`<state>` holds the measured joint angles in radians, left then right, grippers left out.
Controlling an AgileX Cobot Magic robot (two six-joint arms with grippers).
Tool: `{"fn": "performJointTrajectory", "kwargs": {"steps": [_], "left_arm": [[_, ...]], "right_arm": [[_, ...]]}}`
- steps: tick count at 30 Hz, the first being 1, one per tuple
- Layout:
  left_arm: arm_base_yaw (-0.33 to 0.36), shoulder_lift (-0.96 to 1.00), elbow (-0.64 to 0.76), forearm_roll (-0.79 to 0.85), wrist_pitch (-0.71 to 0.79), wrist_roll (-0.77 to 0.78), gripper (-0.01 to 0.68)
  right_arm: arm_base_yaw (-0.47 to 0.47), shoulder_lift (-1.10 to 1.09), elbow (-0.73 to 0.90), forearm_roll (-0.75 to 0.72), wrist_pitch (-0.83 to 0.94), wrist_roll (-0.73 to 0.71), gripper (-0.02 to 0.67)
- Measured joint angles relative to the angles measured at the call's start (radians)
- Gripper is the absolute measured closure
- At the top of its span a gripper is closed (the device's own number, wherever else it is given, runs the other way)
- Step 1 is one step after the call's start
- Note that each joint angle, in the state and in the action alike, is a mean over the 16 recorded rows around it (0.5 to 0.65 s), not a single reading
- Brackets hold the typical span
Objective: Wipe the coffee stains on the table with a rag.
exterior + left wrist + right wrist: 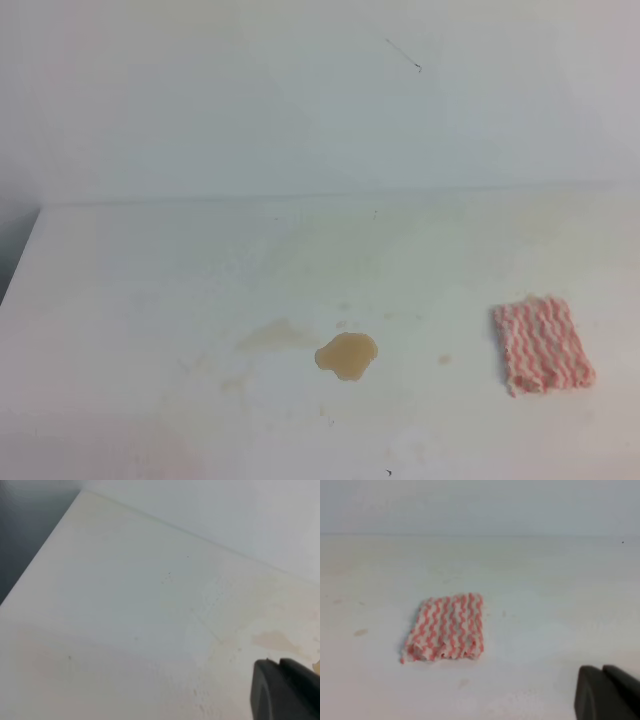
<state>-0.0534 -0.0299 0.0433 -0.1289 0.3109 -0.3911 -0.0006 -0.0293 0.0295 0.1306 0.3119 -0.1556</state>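
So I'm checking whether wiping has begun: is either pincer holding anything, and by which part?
Nothing is held. The rag lies flat and untouched on the table, apart from the coffee stains. The right pincer is shut on nothing.

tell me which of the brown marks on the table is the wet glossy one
The rounded tan puddle near the table's middle, left of the rag. The pale smear to its left and small speck are faint and flat.

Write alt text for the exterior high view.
A glossy tan coffee puddle sits on a white table, with paler smears to its left. A pink-and-white striped rag lies flat to its right, apart from it.
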Motion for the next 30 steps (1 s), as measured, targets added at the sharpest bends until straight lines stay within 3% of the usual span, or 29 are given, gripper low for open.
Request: {"fn": "performJointTrajectory", "kwargs": {"steps": [30], "left_arm": [[-0.001,-0.001,0.000,0.000,-0.001,0.000,0.672]], "right_arm": [[0.000,0.000,0.000,0.000,-0.003,0.000,0.653]]}}
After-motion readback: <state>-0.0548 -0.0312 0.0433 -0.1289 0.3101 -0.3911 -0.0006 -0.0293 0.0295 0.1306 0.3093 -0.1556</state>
